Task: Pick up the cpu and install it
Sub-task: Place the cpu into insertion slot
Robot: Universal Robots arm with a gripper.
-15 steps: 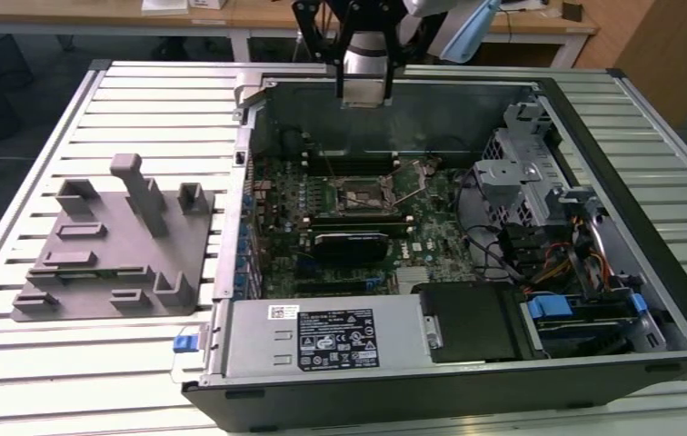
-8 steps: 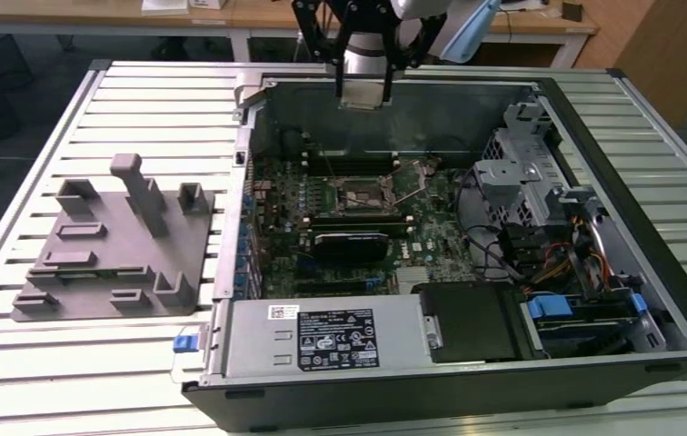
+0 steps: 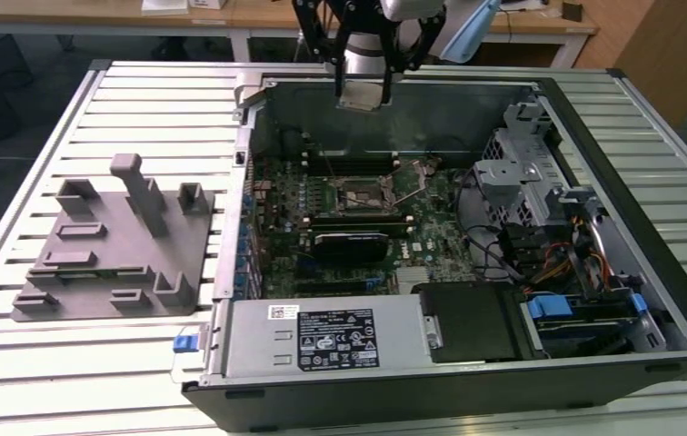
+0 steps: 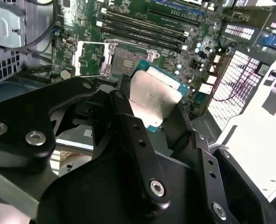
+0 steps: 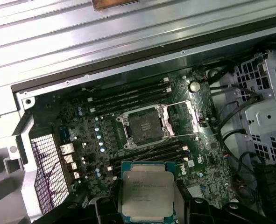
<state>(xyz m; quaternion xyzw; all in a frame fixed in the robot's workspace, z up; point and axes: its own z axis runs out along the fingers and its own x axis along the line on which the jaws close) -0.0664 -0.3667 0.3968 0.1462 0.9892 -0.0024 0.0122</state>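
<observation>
My gripper (image 3: 361, 98) hangs above the open computer case, near its far wall, shut on the cpu (image 3: 361, 97). In the first wrist view the cpu (image 5: 147, 193) shows its silvery top plate and green rim, clamped between the black fingers (image 5: 102, 207). The second wrist view has the cpu (image 4: 154, 95) tilted between the fingers (image 4: 128, 126). The motherboard's socket (image 3: 362, 193) lies open below, its metal frame lifted; it appears as the socket (image 5: 145, 127) in the first wrist view and the socket (image 4: 126, 60) in the second. The cpu is well above the socket and apart from it.
The case (image 3: 634, 363) stands on a slatted metal table (image 3: 137, 100). A grey plastic fixture (image 3: 119, 245) with upright posts sits at the exterior view's left. Inside the case are memory slots (image 5: 128, 100), a power supply (image 3: 319, 336), a drive cage (image 3: 525, 173) and cables (image 3: 550, 263).
</observation>
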